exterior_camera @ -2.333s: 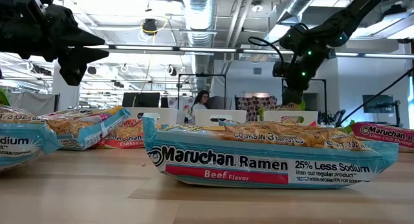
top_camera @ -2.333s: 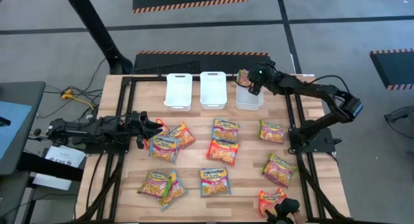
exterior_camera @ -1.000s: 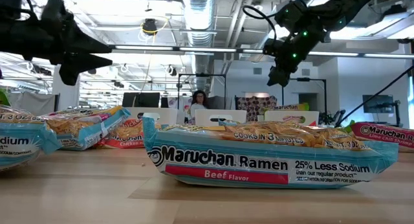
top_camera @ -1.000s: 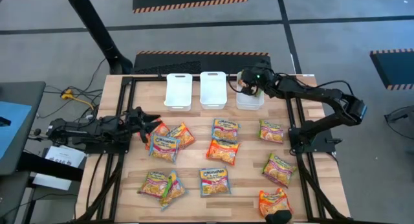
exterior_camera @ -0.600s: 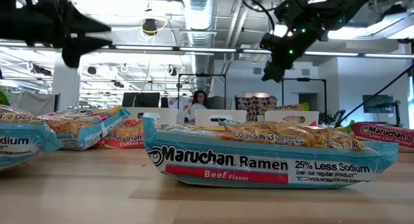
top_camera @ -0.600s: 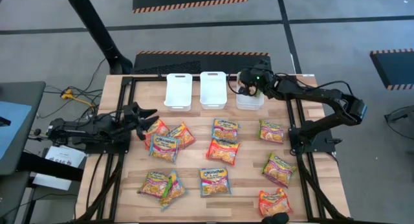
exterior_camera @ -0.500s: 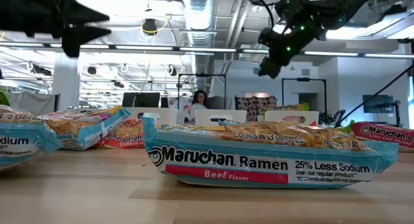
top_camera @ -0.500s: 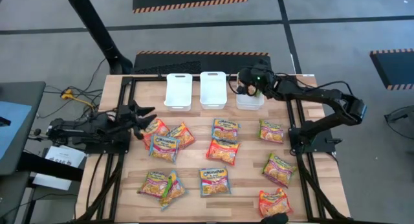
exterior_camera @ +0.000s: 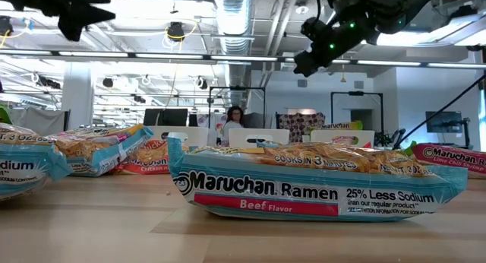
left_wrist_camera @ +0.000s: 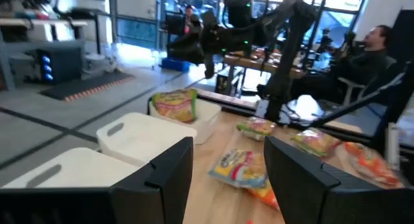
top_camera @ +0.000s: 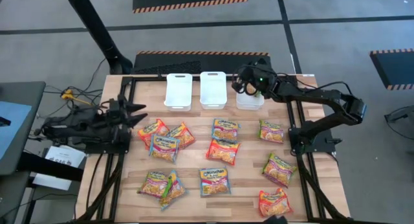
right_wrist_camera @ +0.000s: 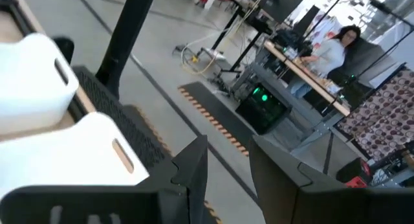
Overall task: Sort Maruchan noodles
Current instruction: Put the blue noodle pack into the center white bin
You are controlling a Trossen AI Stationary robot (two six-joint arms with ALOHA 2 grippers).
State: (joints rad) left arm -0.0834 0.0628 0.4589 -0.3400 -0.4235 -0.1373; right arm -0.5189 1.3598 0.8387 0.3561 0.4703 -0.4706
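Several Maruchan noodle packets lie flat on the wooden table, among them ones at the left [top_camera: 164, 146], the middle [top_camera: 222, 150] and the right [top_camera: 279, 169]. One packet [left_wrist_camera: 173, 104] stands on edge in the right white bin [top_camera: 250, 100]. My left gripper [top_camera: 139, 111] is open and empty, raised over the table's left edge, left of the nearest packet [top_camera: 152, 130]; its fingers stand apart in the left wrist view [left_wrist_camera: 228, 166]. My right gripper [top_camera: 238, 85] is open and empty, raised above the far edge by the right bin, as the right wrist view [right_wrist_camera: 228, 162] shows.
Three white bins stand in a row at the far edge: left [top_camera: 178, 91], middle [top_camera: 213, 89] and right. A beef packet [exterior_camera: 315, 179] lies close to the low camera. People sit at desks beyond the table [right_wrist_camera: 330, 52].
My left gripper has drawn back toward the table's left edge and risen, away from the packets, staying open. My right gripper has risen above the right bin and shifted a little toward the table's left, staying open. The packet stays in the right bin.
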